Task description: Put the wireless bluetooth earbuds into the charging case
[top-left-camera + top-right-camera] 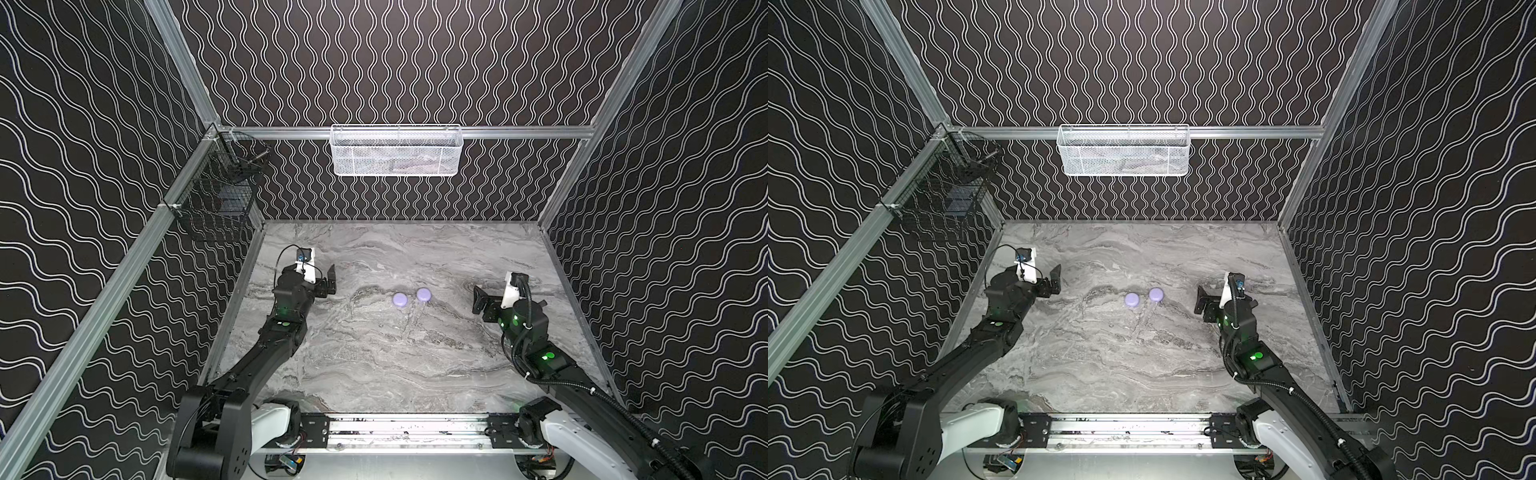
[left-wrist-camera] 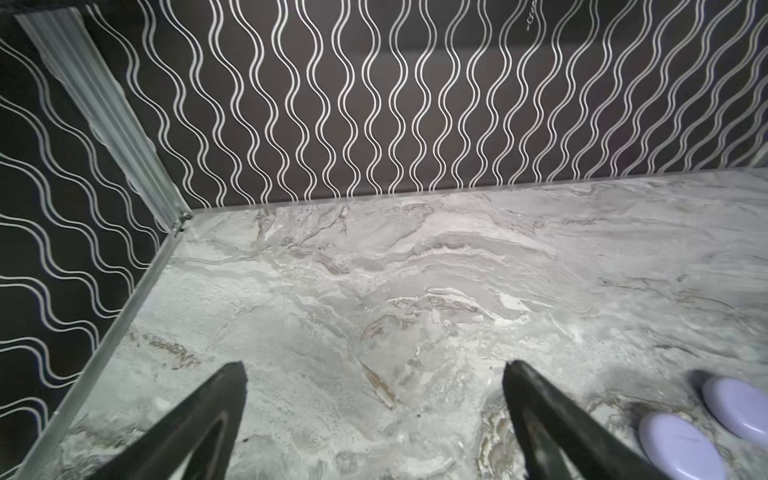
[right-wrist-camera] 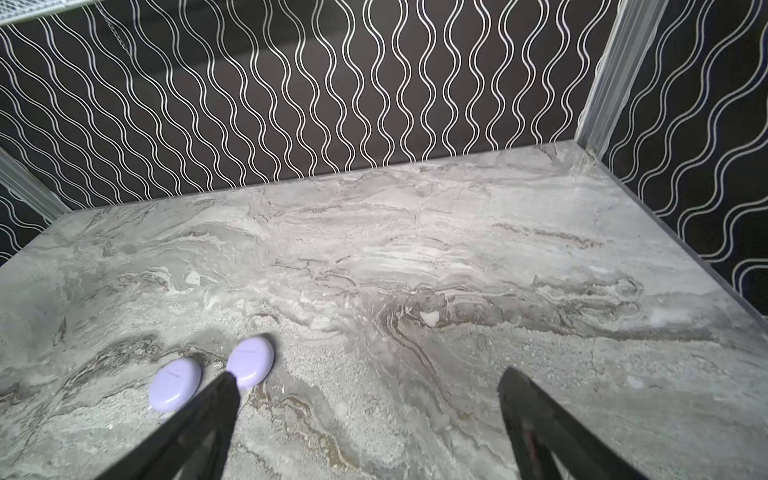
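Note:
Two closed, round, pale lavender charging cases lie side by side mid-table: the left case (image 1: 400, 300) (image 1: 1133, 300) (image 2: 681, 446) (image 3: 174, 384) and the right case (image 1: 424, 294) (image 1: 1156, 294) (image 2: 737, 405) (image 3: 250, 360). No earbuds show in any view. My left gripper (image 1: 330, 282) (image 1: 1054, 280) (image 2: 374, 368) hovers open to the left of the cases, with only bare table between its fingers. On the other side of the cases, my right gripper (image 1: 478, 299) (image 1: 1200, 300) (image 3: 368, 376) is open and empty too. Both grippers are well apart from the cases.
The grey marble table (image 1: 395, 365) is walled in by dark wavy-patterned panels on three sides. A white mesh basket (image 1: 397, 151) hangs on the back rail. A black wire basket (image 1: 220, 195) hangs in the back left corner. The arms' mounting rail (image 1: 407, 432) runs along the front edge.

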Motion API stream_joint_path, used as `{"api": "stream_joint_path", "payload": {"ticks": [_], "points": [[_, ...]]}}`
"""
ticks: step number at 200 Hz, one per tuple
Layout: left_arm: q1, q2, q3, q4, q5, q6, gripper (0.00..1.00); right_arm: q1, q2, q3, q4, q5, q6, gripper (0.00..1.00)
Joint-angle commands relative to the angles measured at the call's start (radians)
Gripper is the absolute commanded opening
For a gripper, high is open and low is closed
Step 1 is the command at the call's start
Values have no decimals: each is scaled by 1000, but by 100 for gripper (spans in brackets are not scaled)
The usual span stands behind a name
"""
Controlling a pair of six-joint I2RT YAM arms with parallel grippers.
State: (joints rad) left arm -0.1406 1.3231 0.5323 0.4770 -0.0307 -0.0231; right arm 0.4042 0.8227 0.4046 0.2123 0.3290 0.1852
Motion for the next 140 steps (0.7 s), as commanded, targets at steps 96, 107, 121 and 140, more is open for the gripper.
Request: {"api": "stream_joint_path", "payload": {"ticks": [96,107,121,140], "points": [[115,96,-231,427,60,20,99,-79,168,-175,500,25,-218,99],[128,93,-235,431,71,23,99,-93,178,-183,523,22,-215,99],[136,112,-242,484,95,38,99,-116,185,-193,531,6,-212,99],[146,136,-233,491,143,43,99,-142,195,-211,560,6,-210,99]]}}
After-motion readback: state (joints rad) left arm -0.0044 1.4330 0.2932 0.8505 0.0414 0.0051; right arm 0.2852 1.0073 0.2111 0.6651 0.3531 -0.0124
